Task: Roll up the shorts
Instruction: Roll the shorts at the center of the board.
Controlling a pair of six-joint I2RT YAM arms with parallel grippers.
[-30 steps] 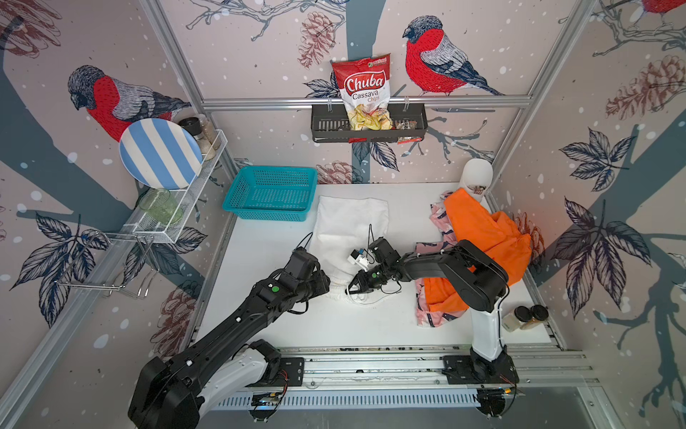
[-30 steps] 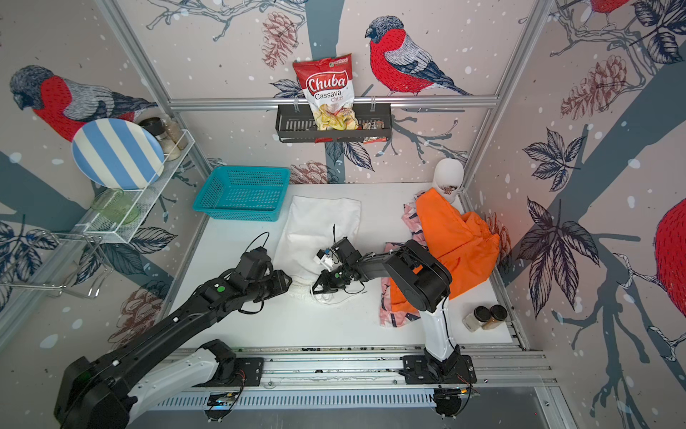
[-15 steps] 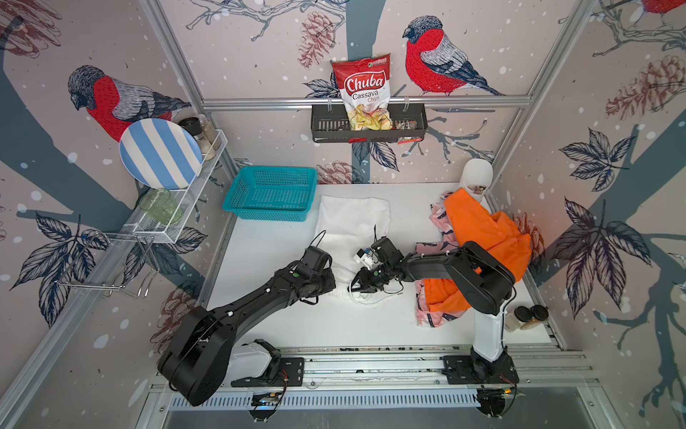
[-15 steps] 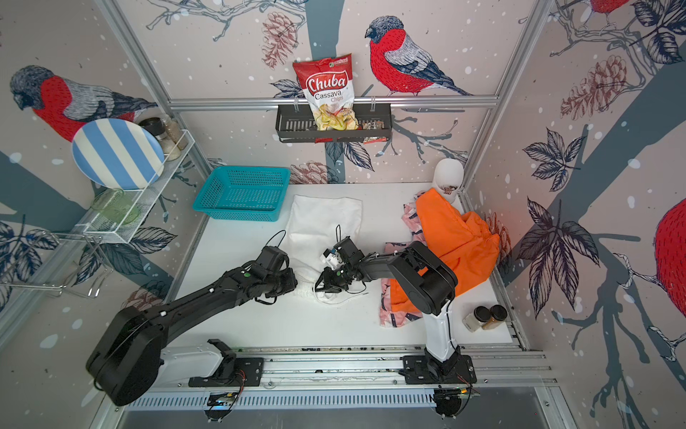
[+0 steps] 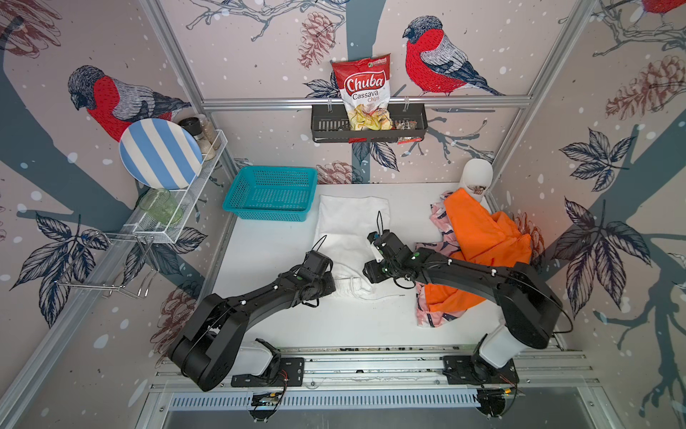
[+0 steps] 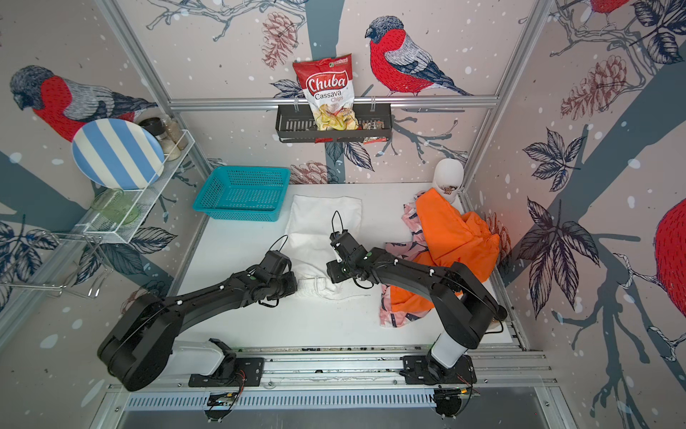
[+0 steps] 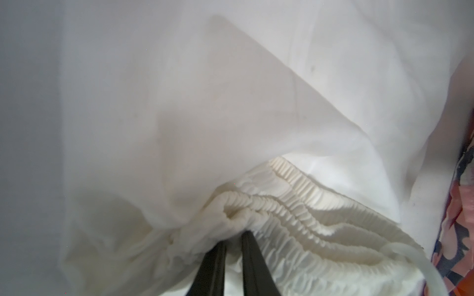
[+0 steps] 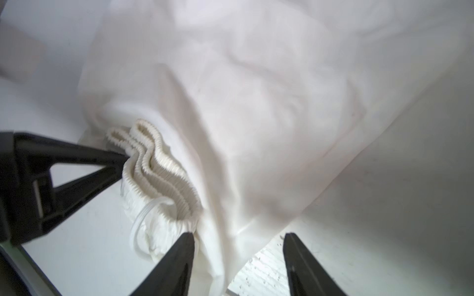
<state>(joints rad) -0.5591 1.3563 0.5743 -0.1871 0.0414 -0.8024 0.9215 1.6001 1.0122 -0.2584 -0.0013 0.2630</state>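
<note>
A striped plate (image 5: 159,154) stands in the wire rack (image 5: 185,219) on the left wall, and a teal basket (image 5: 267,214) sits at the back left of the white table (image 5: 282,245). Just right of the basket, the white shorts (image 5: 349,226) lie flat, legs toward the back wall and the bunched waistband (image 7: 295,205) toward the front. The left gripper (image 7: 235,237) is pressed together on the left end of that waistband, with gathered cloth pinched between its fingers. The right gripper (image 8: 238,234) hangs just over the right end of the waistband with its fingers spread apart and holds nothing; a fold of white cloth lies between them. Further right, the pink patterned shorts (image 5: 432,315) lie crumpled, with the orange shorts (image 5: 479,237) heaped on top, against the right wall.
</note>
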